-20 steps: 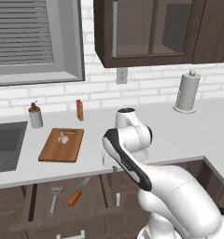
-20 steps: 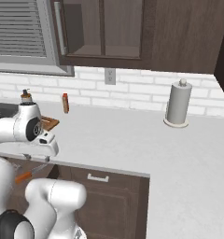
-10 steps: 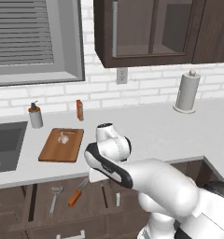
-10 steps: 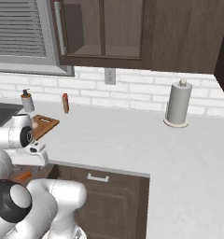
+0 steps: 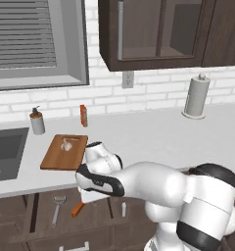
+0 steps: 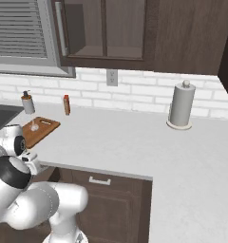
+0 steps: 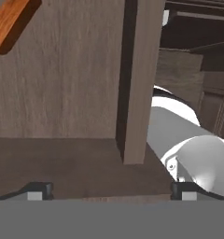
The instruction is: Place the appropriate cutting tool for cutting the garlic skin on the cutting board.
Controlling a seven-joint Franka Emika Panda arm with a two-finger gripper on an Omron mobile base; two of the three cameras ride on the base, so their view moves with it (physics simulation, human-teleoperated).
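Knife (image 5: 78,209): orange handle lay in the open drawer (image 5: 56,215) below the desk (image 5: 153,137), just under the arm's hand; its blade was hidden by the hand.
Fork-headed utensil (image 5: 57,210): grey, lay in the same drawer, left of the knife.
Cutting board (image 5: 64,152): flat on the desk beside the sink (image 5: 7,152).
Garlic (image 5: 66,145): rested on the board's far half.
Fingers (image 7: 111,190): spread wide, holding nothing, over the drawer's wooden floor; orange handle at upper left of the hand view.

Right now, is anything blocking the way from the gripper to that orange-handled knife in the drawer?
Nothing visible does. In the hand view, the open gripper looks over bare drawer floor toward the knife handle at the far corner. The cutting board holds only the garlic.
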